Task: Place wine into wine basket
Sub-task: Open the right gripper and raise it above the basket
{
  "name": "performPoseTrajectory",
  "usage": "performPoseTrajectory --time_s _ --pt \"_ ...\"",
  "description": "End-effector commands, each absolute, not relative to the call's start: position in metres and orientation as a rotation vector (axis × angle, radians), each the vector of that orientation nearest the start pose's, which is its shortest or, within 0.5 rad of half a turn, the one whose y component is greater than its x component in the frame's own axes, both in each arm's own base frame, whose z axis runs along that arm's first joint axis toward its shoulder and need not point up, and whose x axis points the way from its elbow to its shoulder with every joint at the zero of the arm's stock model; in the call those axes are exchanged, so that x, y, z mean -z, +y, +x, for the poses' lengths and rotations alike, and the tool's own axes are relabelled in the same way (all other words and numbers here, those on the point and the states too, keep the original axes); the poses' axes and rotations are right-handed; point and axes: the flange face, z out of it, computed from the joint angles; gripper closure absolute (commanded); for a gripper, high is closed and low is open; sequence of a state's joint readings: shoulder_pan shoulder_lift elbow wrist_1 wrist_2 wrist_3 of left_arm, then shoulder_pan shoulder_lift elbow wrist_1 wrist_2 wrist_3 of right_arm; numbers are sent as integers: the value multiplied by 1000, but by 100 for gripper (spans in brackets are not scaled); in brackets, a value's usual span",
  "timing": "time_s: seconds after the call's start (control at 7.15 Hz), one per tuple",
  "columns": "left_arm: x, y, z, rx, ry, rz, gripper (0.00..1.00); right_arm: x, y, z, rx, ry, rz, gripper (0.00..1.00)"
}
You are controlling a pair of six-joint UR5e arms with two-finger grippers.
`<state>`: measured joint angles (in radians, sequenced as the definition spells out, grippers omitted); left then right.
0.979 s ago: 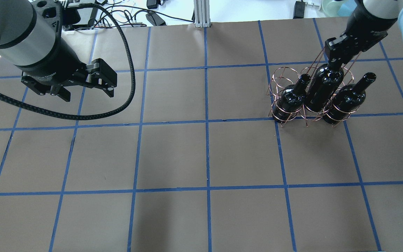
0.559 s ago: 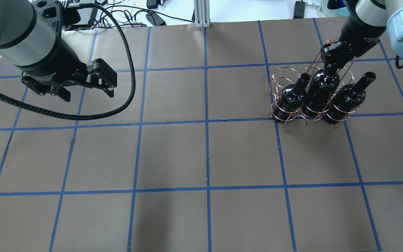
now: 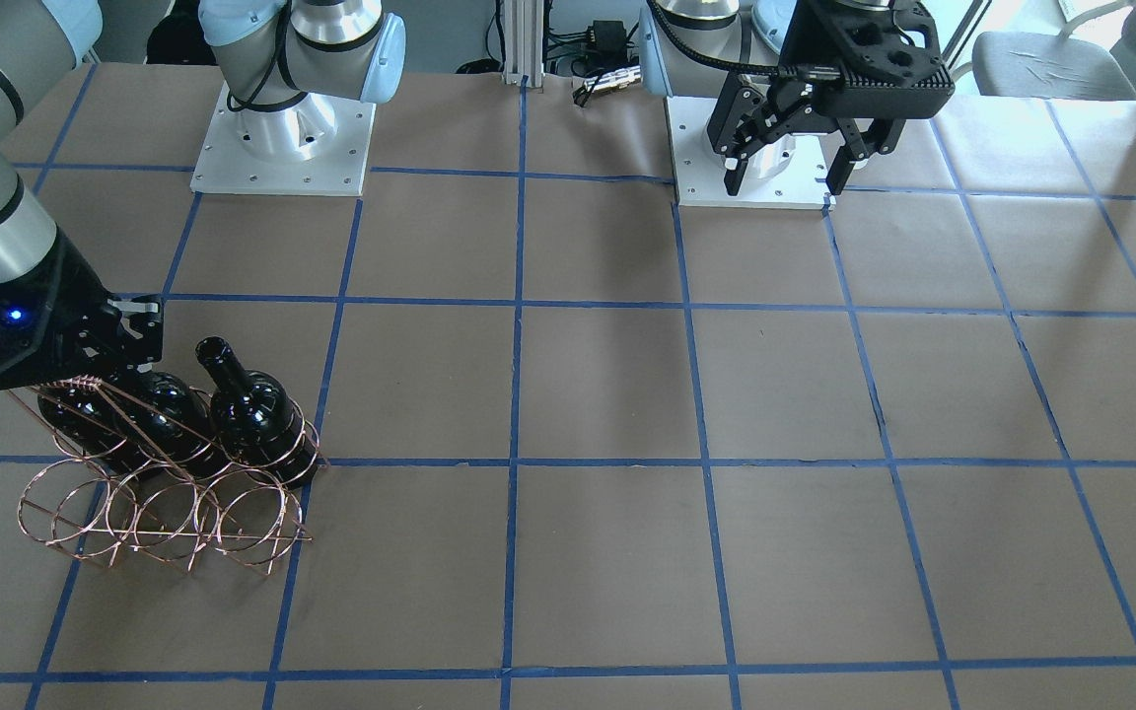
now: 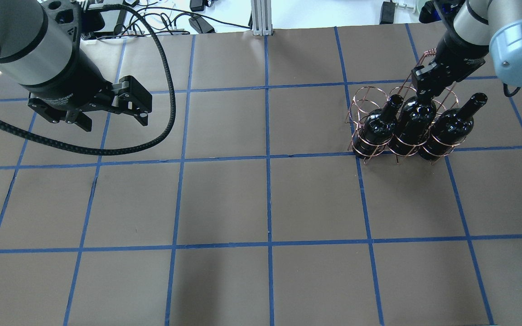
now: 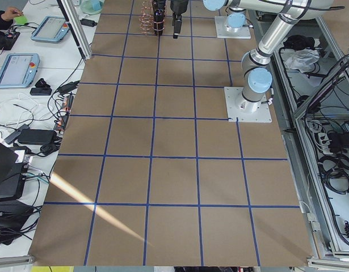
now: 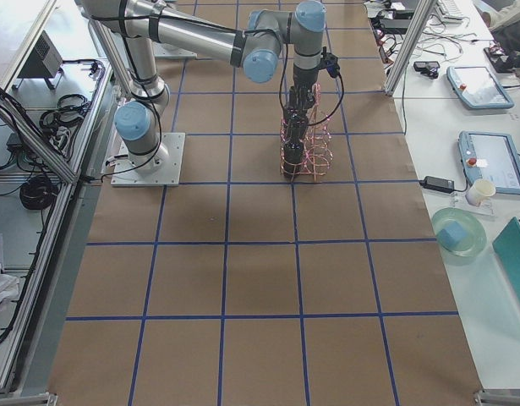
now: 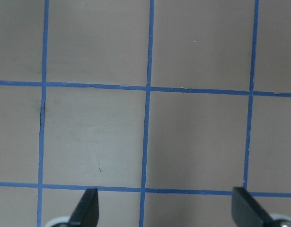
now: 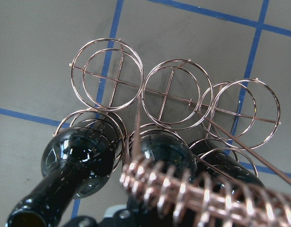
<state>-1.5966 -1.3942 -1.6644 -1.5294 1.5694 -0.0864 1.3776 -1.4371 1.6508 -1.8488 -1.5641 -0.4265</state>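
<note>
Three black bottles (image 4: 375,131) are filling the wine basket (image 4: 364,97)'s row nearest the robot, while the three rings (image 8: 171,94) of its far row are standing open from above. The coil-wrapped handle bar (image 8: 197,191) and its slanting wires (image 8: 240,142) are crossing just over the middle bottle (image 4: 411,129), crowding the right gripper (image 4: 424,93) clamped on its neck. The left gripper (image 7: 165,198) is hanging spread over bare table (image 4: 224,203), well apart.
</note>
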Motion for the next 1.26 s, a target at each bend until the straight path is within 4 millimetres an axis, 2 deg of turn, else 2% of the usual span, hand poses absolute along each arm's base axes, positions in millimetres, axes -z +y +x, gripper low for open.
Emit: performPoseTrajectory --time_s 0.0,0.14,0.28,0.42,0.56,0.7,0.84,0.98,1.12 --pt "-528 -423 -144 198 3141 -92 0 -410 -567 25 129 3150 -255 1" --pt "-528 -423 -144 198 3141 -94 0 -426 -571 26 233 3166 -260 1" --pt "-528 -423 -144 200 3141 -92 0 -453 -568 30 265 3162 -256 0" --pt "-528 -423 -144 198 3141 -92 0 -473 -558 43 215 3147 -190 0" --pt "-528 -424 -144 198 3141 -94 0 -499 -548 72 265 3145 -149 0" --pt "-528 -423 -144 200 3141 -92 0 -511 -534 110 255 3146 -106 0" --pt "-528 -424 -144 200 3141 -94 0 -519 -523 133 277 3136 -48 0" --pt "-528 -423 -144 200 3141 -92 0 -522 -518 139 272 3132 -60 0" --pt "-528 -423 -144 198 3141 -92 0 -537 -493 153 250 3130 -29 0"
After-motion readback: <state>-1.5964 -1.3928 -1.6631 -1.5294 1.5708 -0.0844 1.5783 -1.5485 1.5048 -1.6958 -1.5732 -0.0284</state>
